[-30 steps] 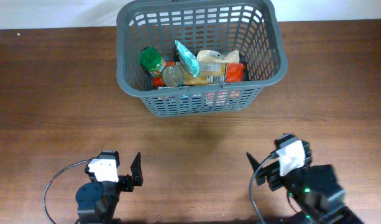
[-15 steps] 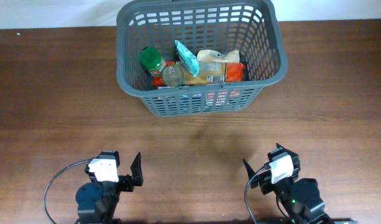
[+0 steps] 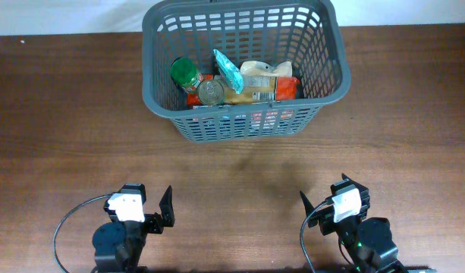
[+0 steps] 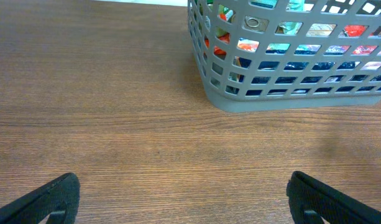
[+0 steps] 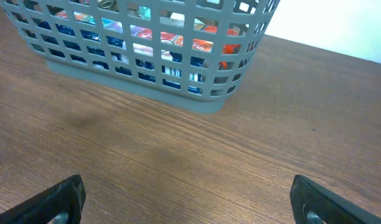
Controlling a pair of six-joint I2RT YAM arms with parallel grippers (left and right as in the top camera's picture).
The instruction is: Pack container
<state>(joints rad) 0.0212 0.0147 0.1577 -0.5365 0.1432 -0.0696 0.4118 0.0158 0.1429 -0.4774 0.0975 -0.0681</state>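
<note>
The dark-grey slotted basket [image 3: 160, 98] stands at the far middle of the wooden table. It holds a green-lidded jar [image 3: 184, 73], a tin can [image 3: 211, 92], a teal packet [image 3: 227, 70], a tan bag [image 3: 256, 83] and red packets [image 3: 287, 89]. The basket also shows in the left wrist view [image 4: 289, 99] and the right wrist view [image 5: 146, 93]. My left gripper [image 3: 165, 208] is open and empty at the near left; its fingers show in the left wrist view [image 4: 184, 202]. My right gripper [image 3: 323, 206] is open and empty at the near right; its fingers show in the right wrist view [image 5: 187, 202].
Bare brown wooden table [image 3: 65, 136] lies between the basket and both grippers. A white wall strip runs along the far edge [image 3: 65, 15]. Black cables loop beside each arm base near the front edge.
My right arm has moved down closer to the table. The left arm and the basket have not moved.
</note>
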